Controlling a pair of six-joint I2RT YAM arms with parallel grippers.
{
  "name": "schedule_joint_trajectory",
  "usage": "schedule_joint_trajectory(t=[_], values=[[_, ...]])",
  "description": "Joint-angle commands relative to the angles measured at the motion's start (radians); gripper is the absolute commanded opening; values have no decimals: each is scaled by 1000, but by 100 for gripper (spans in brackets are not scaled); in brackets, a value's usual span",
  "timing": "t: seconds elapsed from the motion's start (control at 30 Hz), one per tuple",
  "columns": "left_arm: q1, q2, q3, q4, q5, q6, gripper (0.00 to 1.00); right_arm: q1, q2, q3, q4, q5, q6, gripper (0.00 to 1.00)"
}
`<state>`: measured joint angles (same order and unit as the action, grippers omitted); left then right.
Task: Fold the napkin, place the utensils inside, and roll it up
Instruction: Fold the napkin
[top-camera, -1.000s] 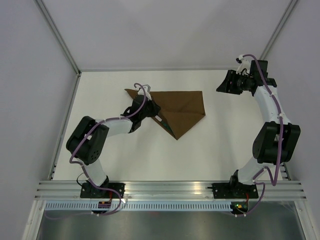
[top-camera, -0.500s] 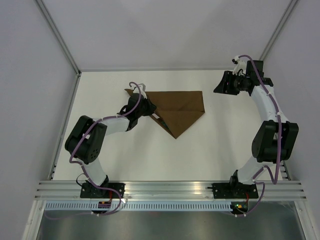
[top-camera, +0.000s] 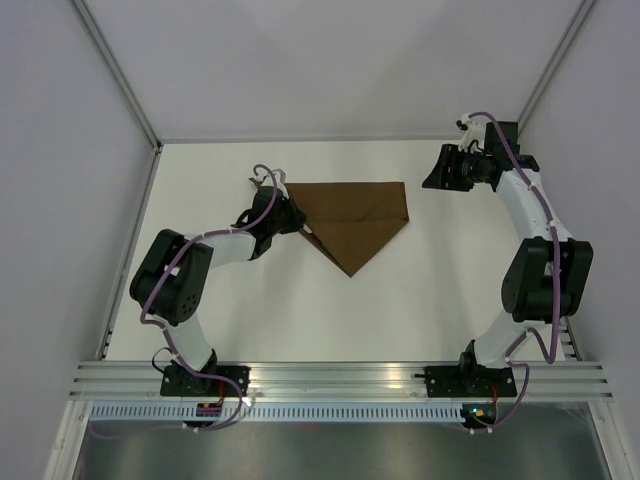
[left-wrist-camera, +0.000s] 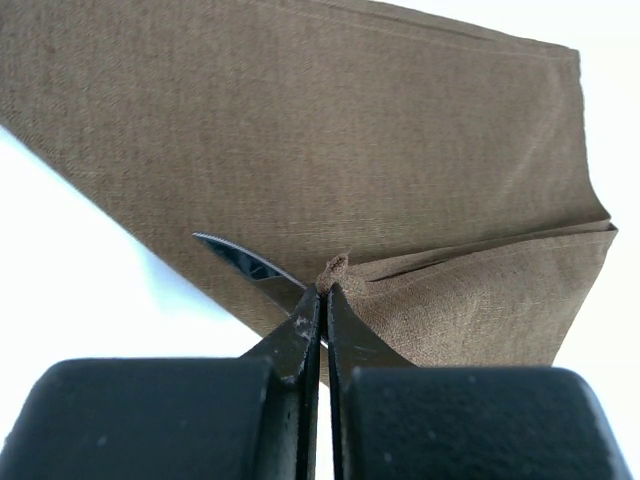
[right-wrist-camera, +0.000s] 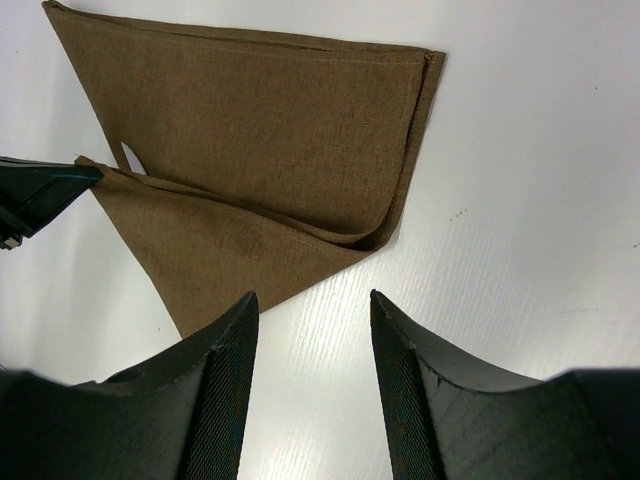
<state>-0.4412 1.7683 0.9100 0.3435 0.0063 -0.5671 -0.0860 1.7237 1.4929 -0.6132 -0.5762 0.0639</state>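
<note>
Left end effector (left-wrist-camera: 320, 300) pinching the napkin (left-wrist-camera: 330, 150) by a corner sliver, right end effector (right-wrist-camera: 310, 300) gaping empty; I'm risking slip-out.

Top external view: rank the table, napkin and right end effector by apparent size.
1. table
2. napkin
3. right end effector. It hangs above the table, nearer the camera, so it probably looks larger than it is.

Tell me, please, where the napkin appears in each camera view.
Top external: napkin just above frame centre.
Left wrist: napkin fills the upper frame.
Right wrist: napkin upper left.
Shared landmark: left claw pinching one corner.
</note>
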Motion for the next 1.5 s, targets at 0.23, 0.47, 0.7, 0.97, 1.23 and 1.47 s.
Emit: schedule_joint_trajectory(t=[0.23,0.47,0.7,0.97,1.23,1.47], values=[[25,45,64,-34,26,-30,8,22,16,18,-2,18,-6,55],[53,59,89,-54,23,-36,57,31,16,20,-7,19,-12,55],[108,-30,76,-37,9,-24,66,31,14,21,-8,19,-15,55],[251,-8,119,-150,-12,-88,65,38,11,24,-7,15,-10,55],[325,186,280,-190,83,-135,63,46,8,29,-7,10,-7,55],[337,316,348,-156,116,-224,63,51,8,26,-8,12,-10,54]])
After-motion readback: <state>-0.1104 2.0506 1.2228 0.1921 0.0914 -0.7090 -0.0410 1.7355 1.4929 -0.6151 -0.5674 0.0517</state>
